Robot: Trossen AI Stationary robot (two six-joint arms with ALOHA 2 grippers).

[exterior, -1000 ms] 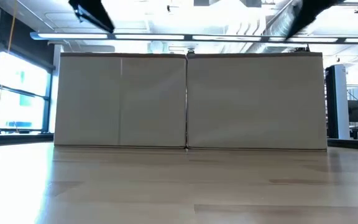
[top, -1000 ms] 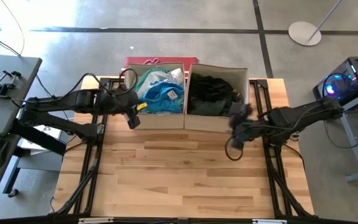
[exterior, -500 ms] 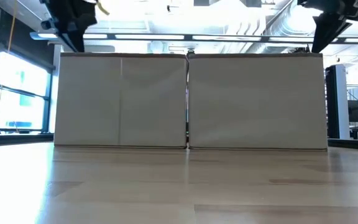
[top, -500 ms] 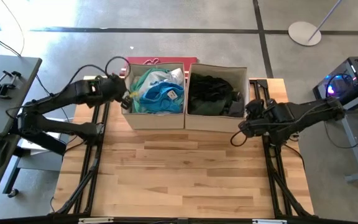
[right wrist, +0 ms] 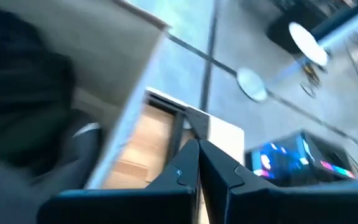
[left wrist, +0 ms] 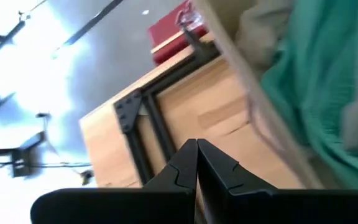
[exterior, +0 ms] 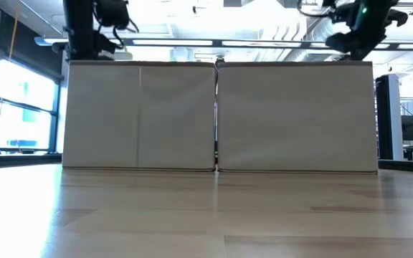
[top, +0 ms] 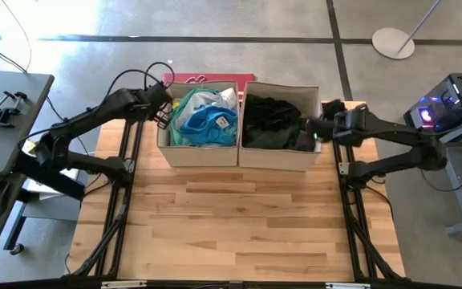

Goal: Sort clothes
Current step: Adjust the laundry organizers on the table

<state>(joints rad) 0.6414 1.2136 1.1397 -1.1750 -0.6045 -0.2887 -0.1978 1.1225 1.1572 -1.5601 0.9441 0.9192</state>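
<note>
Left claw (top: 165,112), fingers closed and empty, beside the light clothes (top: 204,118); right claw (top: 313,128), likewise closed and empty, beside the dark clothes (top: 273,120).

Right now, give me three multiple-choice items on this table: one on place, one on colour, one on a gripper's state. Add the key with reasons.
1. Where are the dark clothes?
A. In the right bin
B. In the left bin
C. On the bare table

2. What colour is the top garment in the left bin?
A. Red
B. Bright blue
C. Yellow

3. How are the left gripper fingers?
A. Wide apart
B. Clamped on a shirt
C. Shut, holding nothing

Key:
1 A: the high view shows them heaped in the right bin.
2 B: the blue garment lies on top of the pale ones.
3 C: the left wrist view shows the fingers pressed together with nothing between.
</note>
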